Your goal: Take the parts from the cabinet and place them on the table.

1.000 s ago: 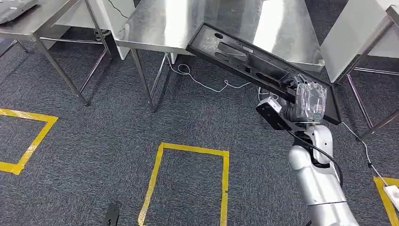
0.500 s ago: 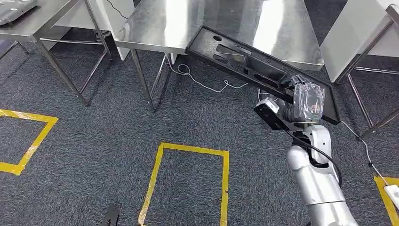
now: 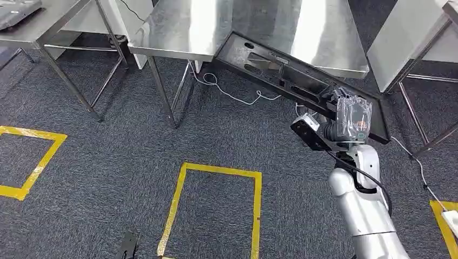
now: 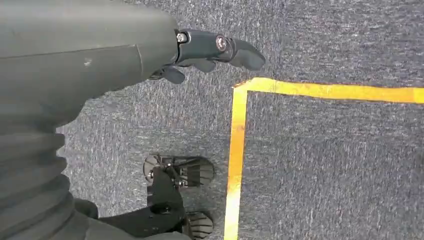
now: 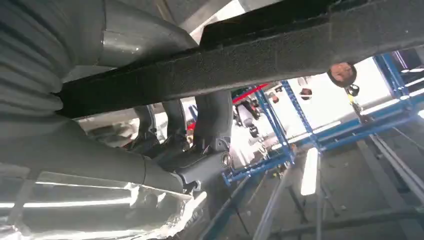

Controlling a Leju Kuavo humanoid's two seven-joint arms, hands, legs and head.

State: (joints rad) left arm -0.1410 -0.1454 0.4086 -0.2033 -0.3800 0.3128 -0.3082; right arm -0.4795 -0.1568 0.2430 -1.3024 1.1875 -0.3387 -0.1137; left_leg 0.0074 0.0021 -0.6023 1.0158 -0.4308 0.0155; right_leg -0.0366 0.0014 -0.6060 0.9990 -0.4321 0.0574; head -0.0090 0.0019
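Gripping one end of a long black plastic panel with cut-out slots, the right hand tilts it so the far end reaches over the steel table; the left hand hangs empty, fingers loosely extended.

Bright overhead light, glare on steel table; right wrist view perhaps blurred.

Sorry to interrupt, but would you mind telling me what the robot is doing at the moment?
The robot's right hand grips one end of a long black part, holding it tilted, with the far end over the edge of a steel table. The part is not yet laid flat on the table. The left hand hangs over the grey carpet near a yellow tape line, holding nothing.
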